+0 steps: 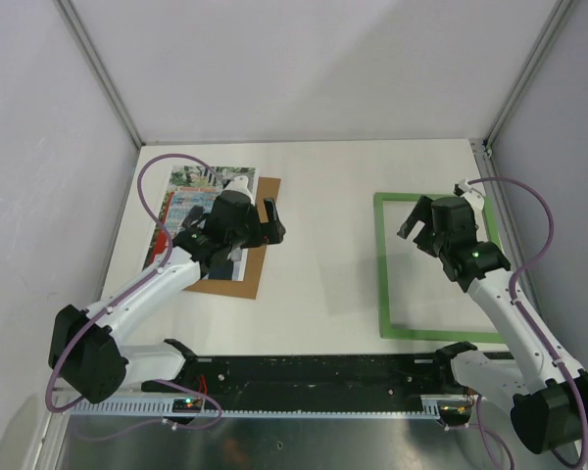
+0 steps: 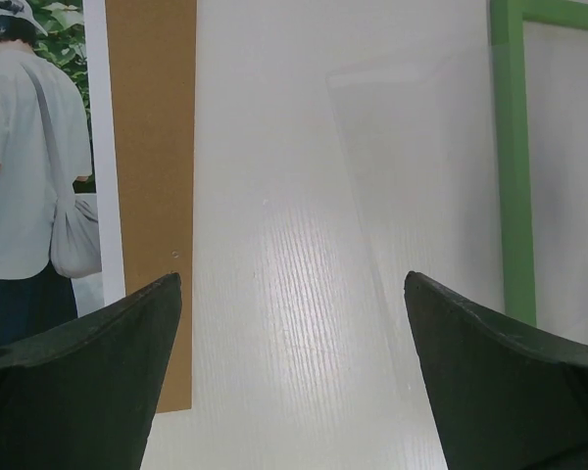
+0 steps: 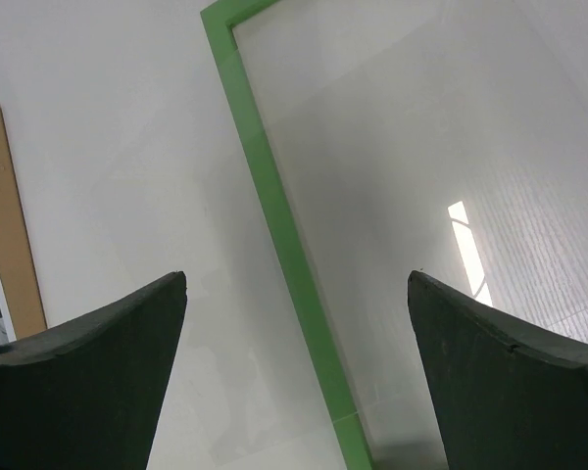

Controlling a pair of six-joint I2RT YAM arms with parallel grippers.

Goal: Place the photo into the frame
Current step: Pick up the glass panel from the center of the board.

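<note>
Now at the left: photo [image 1: 181,206] lying flat on a brown board [image 1: 237,282], left gripper [image 1: 272,223] above the board's right edge, released wide, grasping nothing. At the right: green frame [image 1: 383,274] flat on the table [image 1: 323,245], right gripper [image 1: 416,233] above its far part, released too, empty.

Our left gripper [image 1: 270,223] points inward to the right, our right gripper [image 1: 417,228] inward to the left; both w/ jaws spread wide.

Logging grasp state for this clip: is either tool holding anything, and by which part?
Nothing is held: left tool and right tool both stand open and empty, clear of the photo and frame.
</note>
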